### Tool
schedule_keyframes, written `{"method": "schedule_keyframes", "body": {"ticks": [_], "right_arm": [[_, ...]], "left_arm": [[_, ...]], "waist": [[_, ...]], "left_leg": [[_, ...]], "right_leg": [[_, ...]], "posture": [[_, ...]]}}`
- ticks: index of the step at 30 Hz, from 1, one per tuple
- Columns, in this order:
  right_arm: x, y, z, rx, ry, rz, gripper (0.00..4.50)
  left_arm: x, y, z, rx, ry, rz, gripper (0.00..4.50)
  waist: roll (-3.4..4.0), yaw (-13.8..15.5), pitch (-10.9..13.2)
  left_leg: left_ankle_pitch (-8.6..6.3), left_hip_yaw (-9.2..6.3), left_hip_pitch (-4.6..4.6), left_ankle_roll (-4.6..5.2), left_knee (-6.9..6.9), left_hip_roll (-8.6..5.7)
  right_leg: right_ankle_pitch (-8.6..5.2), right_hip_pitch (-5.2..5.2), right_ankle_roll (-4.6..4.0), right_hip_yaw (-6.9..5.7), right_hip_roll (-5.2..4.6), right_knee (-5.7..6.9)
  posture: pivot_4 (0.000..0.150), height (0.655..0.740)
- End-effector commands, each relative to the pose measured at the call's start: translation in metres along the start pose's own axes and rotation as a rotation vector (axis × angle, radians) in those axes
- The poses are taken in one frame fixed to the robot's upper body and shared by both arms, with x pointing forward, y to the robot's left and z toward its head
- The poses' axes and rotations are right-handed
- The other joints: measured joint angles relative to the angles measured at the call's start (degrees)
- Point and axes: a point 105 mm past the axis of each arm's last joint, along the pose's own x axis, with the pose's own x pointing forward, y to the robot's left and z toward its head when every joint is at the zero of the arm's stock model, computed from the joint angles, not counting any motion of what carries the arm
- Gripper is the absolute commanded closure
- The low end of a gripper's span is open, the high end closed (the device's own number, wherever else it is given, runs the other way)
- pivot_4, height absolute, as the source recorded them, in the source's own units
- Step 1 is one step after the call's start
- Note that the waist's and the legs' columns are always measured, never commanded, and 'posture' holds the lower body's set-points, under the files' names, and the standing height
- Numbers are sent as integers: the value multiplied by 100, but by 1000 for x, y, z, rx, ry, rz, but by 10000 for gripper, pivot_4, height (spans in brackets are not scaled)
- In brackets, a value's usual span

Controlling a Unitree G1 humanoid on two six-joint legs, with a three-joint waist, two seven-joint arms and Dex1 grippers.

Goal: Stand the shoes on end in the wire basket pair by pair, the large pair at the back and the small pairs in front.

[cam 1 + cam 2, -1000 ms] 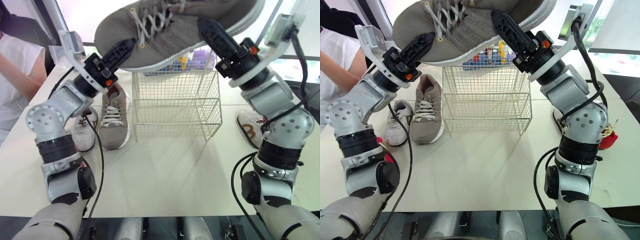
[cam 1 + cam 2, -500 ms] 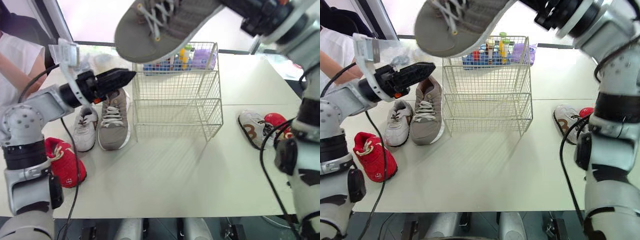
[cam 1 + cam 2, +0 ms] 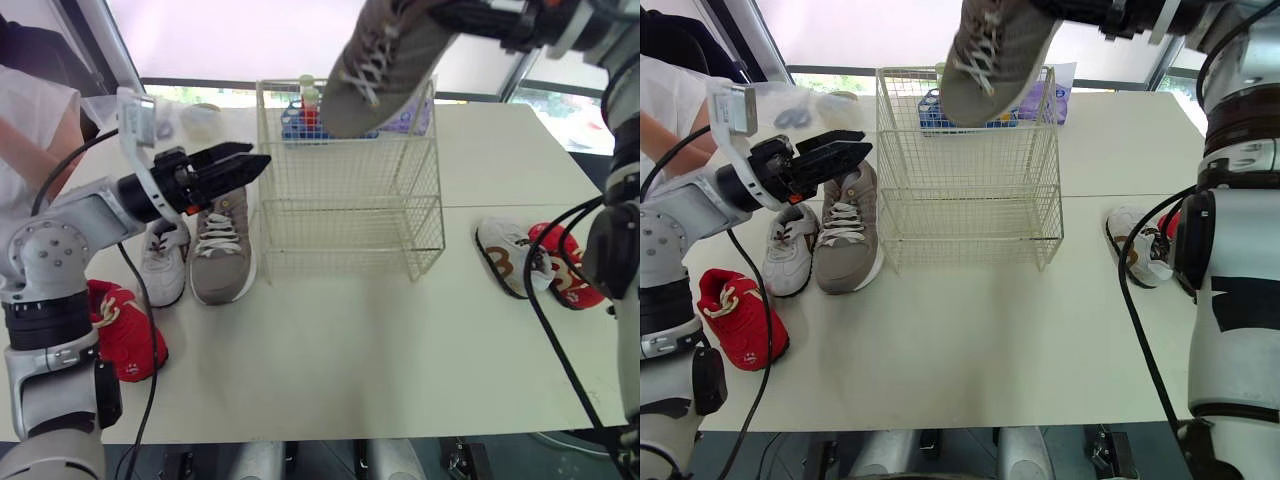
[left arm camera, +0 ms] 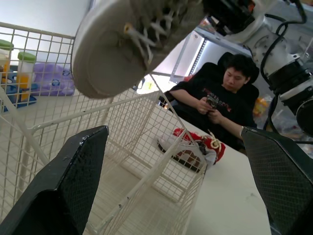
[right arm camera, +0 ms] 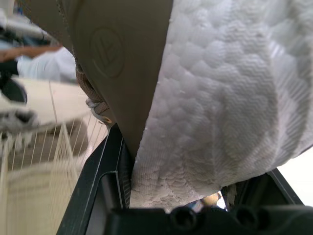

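Above the wire basket (image 3: pixel 350 215), the right gripper (image 3: pixel 452 15) clamps a grey shoe (image 3: pixel 385 62), toe down. Beside the basket, the left gripper (image 3: pixel 245 160) hovers, jaws apart.

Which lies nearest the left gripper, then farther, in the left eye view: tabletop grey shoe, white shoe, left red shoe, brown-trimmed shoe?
1. Grey shoe on the table, just below the left gripper.
2. White shoe, further left.
3. Left red shoe, by the near edge.
4. Brown-trimmed shoe, right of the basket.
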Motion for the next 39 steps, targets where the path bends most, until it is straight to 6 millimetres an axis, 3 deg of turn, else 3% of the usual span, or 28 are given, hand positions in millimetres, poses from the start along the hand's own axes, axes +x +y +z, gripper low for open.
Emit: {"method": "schedule_keyframes", "body": {"ticks": [1, 14, 21, 24, 26, 39], "right_arm": [[-3, -5, 26, -145, -16, -7, 25959], [-4, -3, -19, -119, 143, -8, 25959], [-3, 1, -33, -63, 186, 10, 25959], [-1, -2, -37, -54, 197, -26, 12857], [-1, -2, -40, -57, 210, -38, 1679], [-28, -14, -36, -114, 229, -120, 758]], "left_arm": [[0, -8, 11, 64, -40, -9, 537], [7, -11, 9, 72, -46, -30, 537], [8, -11, 10, 80, -49, -33, 537], [9, -11, 10, 84, -51, -34, 0], [10, -12, 9, 85, -51, -35, 0], [8, -12, 7, 89, -46, -27, 0]], "waist": [[0, 1, 0], [0, 7, 0], [0, 12, 0], [0, 5, 0], [0, 3, 0], [1, -3, 0]], "left_leg": [[0, -1, 0, 0, 0, 0], [3, -3, 8, -3, 10, 0], [10, -4, 8, -13, 10, 0], [10, -4, 10, -13, 10, 0], [9, -4, 16, -13, 11, 0], [7, -3, 26, -8, 13, 1]], "right_leg": [[0, -1, 0, 0, 1, 2], [3, 3, -4, 0, 9, 21], [3, 3, -4, 0, 11, 21], [3, 4, -4, 0, 12, 22], [3, 7, -4, 0, 12, 26], [3, 12, -5, 4, 15, 37]], "posture": [[1500, 7347], [1500, 7347], [1500, 7347], [1500, 7347], [1500, 7347], [1500, 7347]]}}
